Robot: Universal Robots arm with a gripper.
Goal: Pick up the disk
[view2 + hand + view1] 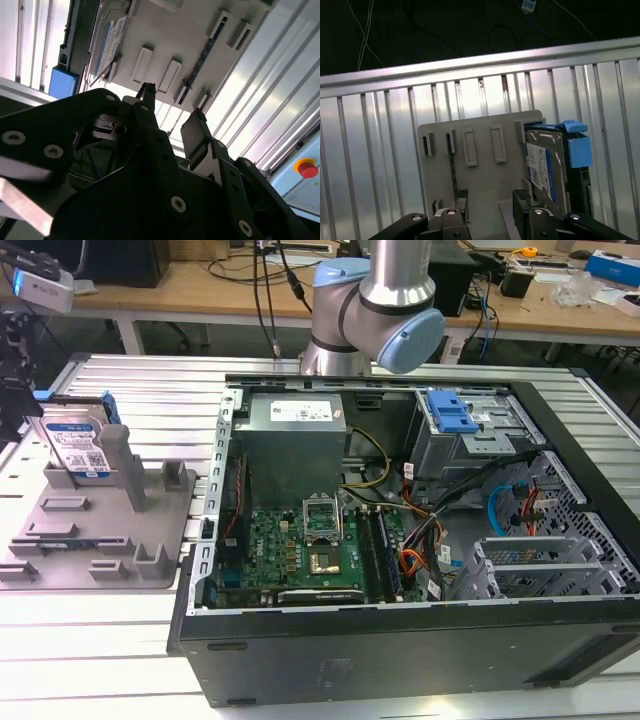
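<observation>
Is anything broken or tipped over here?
Nothing looks broken or spilled. The disk stands on its edge in the grey tray, which seems to be its holder. The computer case lies on its side with its insides showing, and the open gripper holds nothing.

Ribbed metal table (150,390): grey fixture tray (110,540), open computer case (400,660).
</observation>
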